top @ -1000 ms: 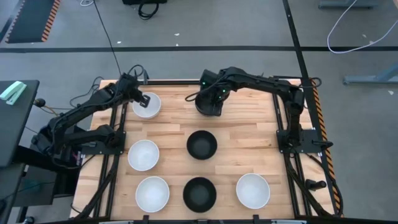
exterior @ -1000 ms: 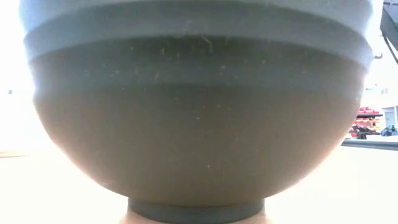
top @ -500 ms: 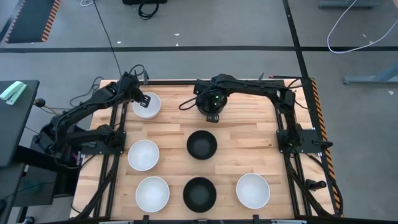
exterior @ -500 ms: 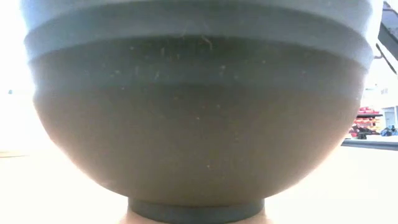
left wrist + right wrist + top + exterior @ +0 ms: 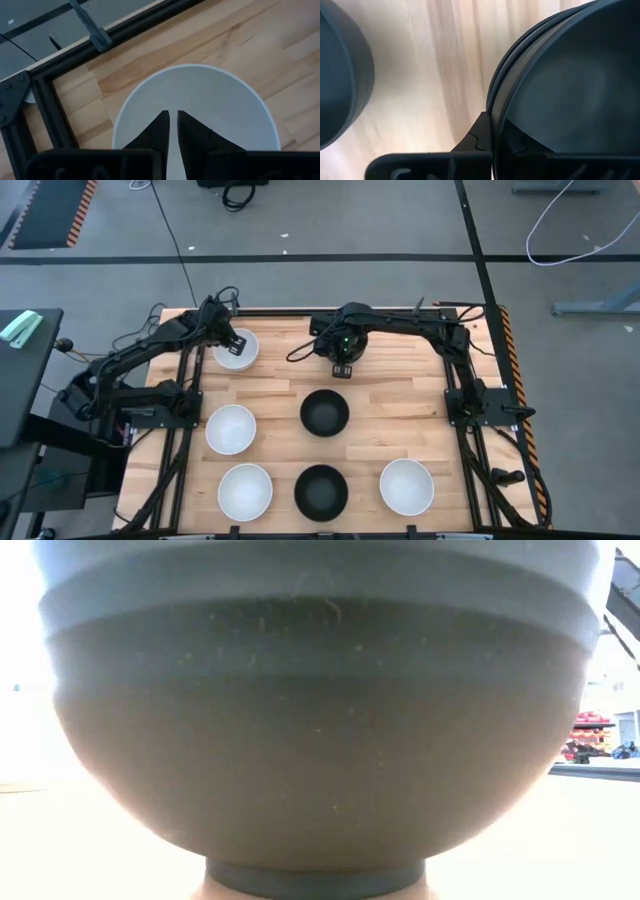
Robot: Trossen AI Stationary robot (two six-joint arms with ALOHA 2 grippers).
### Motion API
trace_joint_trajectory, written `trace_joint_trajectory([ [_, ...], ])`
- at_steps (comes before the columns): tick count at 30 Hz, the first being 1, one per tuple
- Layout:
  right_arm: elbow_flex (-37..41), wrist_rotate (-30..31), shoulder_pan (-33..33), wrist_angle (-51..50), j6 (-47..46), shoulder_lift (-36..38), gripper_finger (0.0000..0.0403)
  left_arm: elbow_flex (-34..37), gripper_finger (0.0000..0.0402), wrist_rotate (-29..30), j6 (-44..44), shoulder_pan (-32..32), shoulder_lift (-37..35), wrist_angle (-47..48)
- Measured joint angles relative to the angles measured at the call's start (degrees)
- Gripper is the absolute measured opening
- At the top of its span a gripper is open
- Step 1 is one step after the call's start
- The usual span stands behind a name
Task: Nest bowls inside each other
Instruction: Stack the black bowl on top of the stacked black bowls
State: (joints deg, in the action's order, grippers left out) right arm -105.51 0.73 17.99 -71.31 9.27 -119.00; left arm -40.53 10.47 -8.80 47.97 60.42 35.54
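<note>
Below my left gripper (image 5: 233,340), a white bowl (image 5: 240,352) sits at the table's far left. At the far middle my right gripper (image 5: 342,362) points down, shut on a stack of nested black bowls (image 5: 560,90), which the wrist mostly hides from above. Two single black bowls (image 5: 325,412) (image 5: 321,491) stand on their feet down the middle. Three white bowls (image 5: 231,429) (image 5: 245,491) (image 5: 406,486) rest toward the near side. My left gripper (image 5: 171,122) comes slanting down from the table's left and hangs shut above the white bowl's inside. The gripper body hides the bowl's near rim. My right gripper (image 5: 494,132) pinches the black stack's rim (image 5: 492,112) from above, one finger (image 5: 479,136) outside, one (image 5: 514,142) inside. Several nested rims show there. Whether the stack is clear of the table, I cannot tell.
The black frame rail (image 5: 45,95) and a clamp (image 5: 95,30) run close behind the white bowl. The near black bowl (image 5: 320,720) fills the low view. Bare wood (image 5: 410,400) lies on the right half of the table.
My right gripper has sunk toward the table at the far middle with the black bowl it holds, and has tipped over to point straight down. The wrist now covers the bowl from above. The other bowls have kept their places.
</note>
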Motion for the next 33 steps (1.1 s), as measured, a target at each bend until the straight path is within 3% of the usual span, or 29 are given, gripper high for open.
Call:
trace_joint_trajectory([
  [17,0.0,5.2,0.5,4.6,1.0,0.0,0.0006,0.0,0.0042,-0.1,-1.0,0.0,0.0,0.0],
  [25,0.0,4.4,0.6,4.9,0.1,0.0,0.0072,0.0,0.0042,-2.8,-1.0,0.0,3.4,0.4],
  [33,0.0,4.4,0.4,3.5,-0.1,0.1,0.0107,0.0,0.0062,-6.4,-1.0,-3.3,7.1,-1.2],
])
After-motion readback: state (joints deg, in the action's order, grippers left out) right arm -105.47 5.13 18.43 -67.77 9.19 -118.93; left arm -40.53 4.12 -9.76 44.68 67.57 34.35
